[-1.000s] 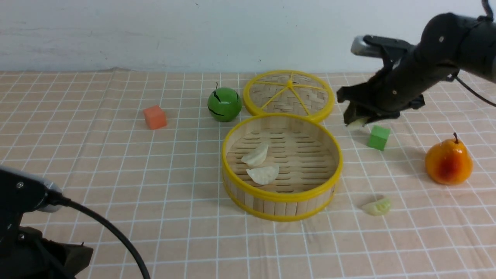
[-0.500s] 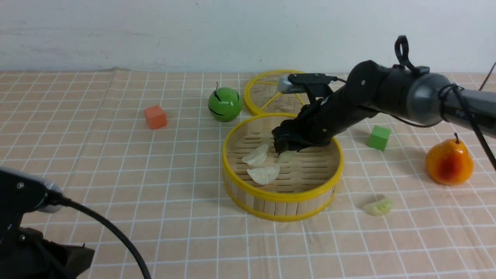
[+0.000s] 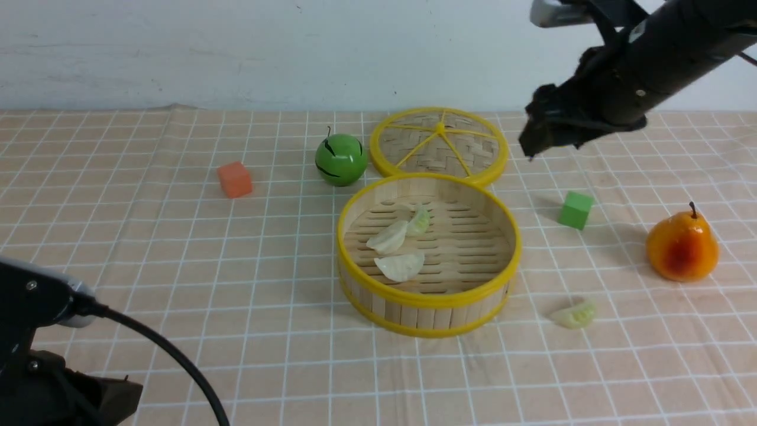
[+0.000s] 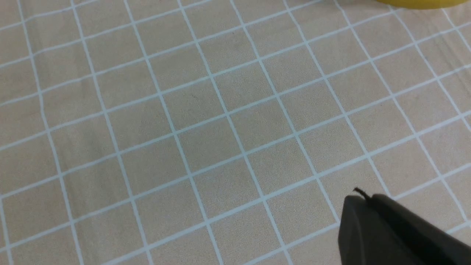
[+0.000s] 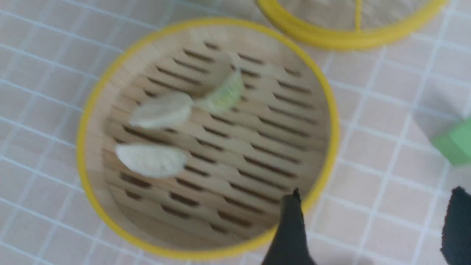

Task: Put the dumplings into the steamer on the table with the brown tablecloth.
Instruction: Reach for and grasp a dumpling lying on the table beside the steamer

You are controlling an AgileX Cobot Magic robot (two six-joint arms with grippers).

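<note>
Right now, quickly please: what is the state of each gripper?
Left gripper: closed, above the cloth.
Right gripper: open, holding nothing.

The steamer point(image 4: 419, 3) is a cut-off yellow sliver in the left wrist view.

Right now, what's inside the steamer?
The steamer holds two off-white dumplings and one pale green dumpling on its slatted floor. Its near wall hides a strip of floor from the front view; the right wrist view shows nothing else.
</note>
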